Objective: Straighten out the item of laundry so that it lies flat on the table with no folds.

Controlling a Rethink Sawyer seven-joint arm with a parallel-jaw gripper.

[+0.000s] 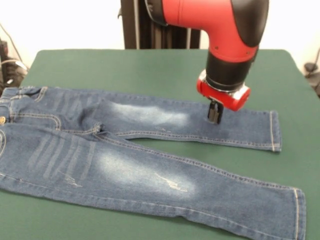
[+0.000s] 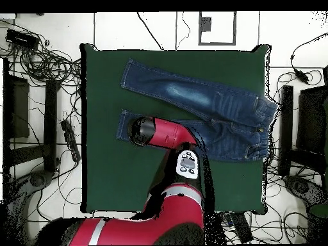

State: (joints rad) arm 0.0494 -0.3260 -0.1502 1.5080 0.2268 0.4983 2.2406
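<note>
The jeans (image 1: 145, 150) lie spread across the green counter (image 1: 150, 65), waistband at its edge; my gripper (image 1: 214, 116), jaws together, presses the far leg; dragging from here could bunch the denim.

Red and black arm (image 1: 227, 30) reaching straight down, wrist vertical, claw (image 1: 214, 116) pointing downward, fingers too close-set to judge.

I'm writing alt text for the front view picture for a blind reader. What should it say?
A small pair of blue jeans lies spread out on a green table, both legs stretched toward the right. A red and black robot arm reaches down from above, its hand at the far leg near the cuff.
</note>
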